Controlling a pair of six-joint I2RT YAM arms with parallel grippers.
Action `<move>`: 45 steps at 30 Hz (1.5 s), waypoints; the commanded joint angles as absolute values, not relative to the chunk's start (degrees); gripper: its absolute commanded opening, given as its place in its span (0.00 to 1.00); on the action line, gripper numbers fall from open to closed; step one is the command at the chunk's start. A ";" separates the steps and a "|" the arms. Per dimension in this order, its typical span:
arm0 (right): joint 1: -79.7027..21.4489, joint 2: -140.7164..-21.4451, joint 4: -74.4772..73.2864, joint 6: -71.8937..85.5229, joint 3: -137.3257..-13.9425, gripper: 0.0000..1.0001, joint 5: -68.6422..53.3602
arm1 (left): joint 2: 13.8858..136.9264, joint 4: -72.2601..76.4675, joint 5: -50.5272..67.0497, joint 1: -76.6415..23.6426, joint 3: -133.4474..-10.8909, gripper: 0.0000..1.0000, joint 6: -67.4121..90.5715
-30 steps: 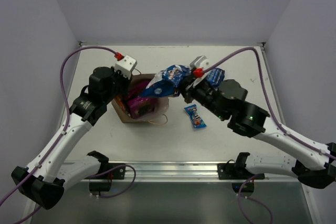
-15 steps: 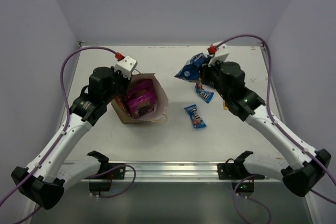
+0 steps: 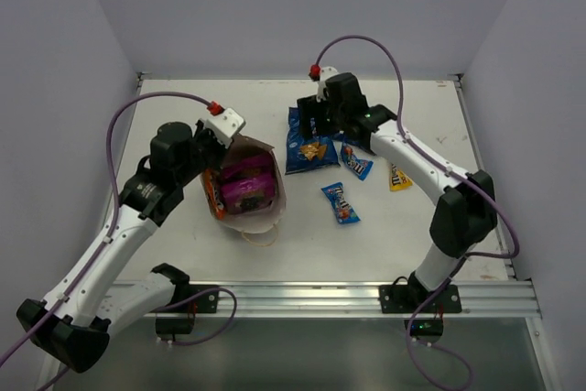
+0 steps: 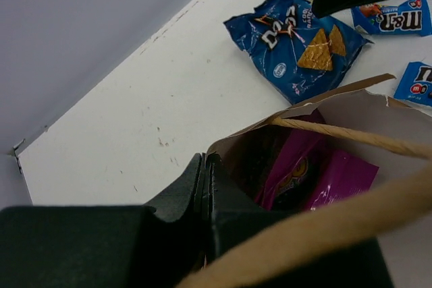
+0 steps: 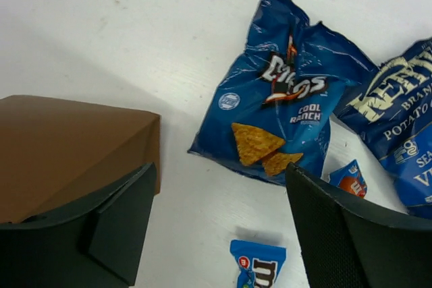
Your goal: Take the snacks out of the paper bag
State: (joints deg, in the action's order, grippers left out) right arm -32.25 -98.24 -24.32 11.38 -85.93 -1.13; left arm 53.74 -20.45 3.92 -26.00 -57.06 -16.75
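Note:
The brown paper bag stands left of centre, and my left gripper is shut on its back rim. Magenta snacks and an orange one lie inside; the left wrist view shows a purple packet under a twisted handle. My right gripper hangs open and empty over a blue Doritos bag lying flat on the table. In the right wrist view that bag sits just beyond my spread gripper.
Out on the table lie two blue candy packs and a yellow pack. A second blue chip bag shows beside the Doritos bag. Grey walls close in the back and both sides.
My right arm carried the blue Doritos bag from over the paper bag to the table right of it, then opened and let it go. The left gripper kept its hold on the rim.

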 commanded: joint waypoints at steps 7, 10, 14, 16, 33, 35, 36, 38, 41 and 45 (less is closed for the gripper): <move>-42.44 -77.00 -24.00 -9.10 -84.92 0.80 -6.33 | 57.99 -3.60 5.28 -26.10 -61.43 0.00 -27.24; -47.10 -73.66 -23.38 -13.97 -81.74 0.78 -6.41 | 59.85 -3.43 4.05 -26.10 -62.66 0.00 -28.47; -51.23 -71.90 -24.26 -15.91 -80.69 0.75 -9.13 | 60.21 -1.32 2.90 -26.10 -62.93 0.00 -29.18; -53.69 -71.63 -23.73 -16.43 -79.81 0.73 -10.19 | 60.12 -0.97 2.46 -26.10 -63.10 0.00 -28.83; -63.63 -84.10 -18.63 -20.92 -77.87 0.57 -7.74 | 50.37 -6.76 5.36 -26.10 -57.13 0.00 -18.99; -64.94 -85.77 -19.33 -21.70 -78.22 0.57 -5.02 | 49.40 -8.60 5.71 -26.10 -56.43 0.00 -17.06; -65.47 -86.22 -19.51 -21.97 -78.31 0.57 -4.05 | 48.44 -9.22 6.32 -26.10 -56.34 0.00 -16.44; -66.61 -86.57 -19.08 -22.85 -77.87 0.57 -2.90 | 47.12 -10.45 7.38 -26.10 -55.73 0.00 -15.12; -66.80 -87.45 -16.98 -23.81 -76.39 0.57 -2.55 | 45.45 -10.81 8.35 -26.10 -54.23 0.00 -13.72; -66.80 -89.73 -14.51 -26.36 -74.89 0.59 -0.09 | 43.95 -10.72 9.49 -26.10 -52.65 0.00 -12.48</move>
State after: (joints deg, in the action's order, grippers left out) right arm -66.70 -88.23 -18.90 -23.07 -75.77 -3.66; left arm 46.70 -18.57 6.98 -26.02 -52.14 -15.18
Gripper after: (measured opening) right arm 0.581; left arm 0.019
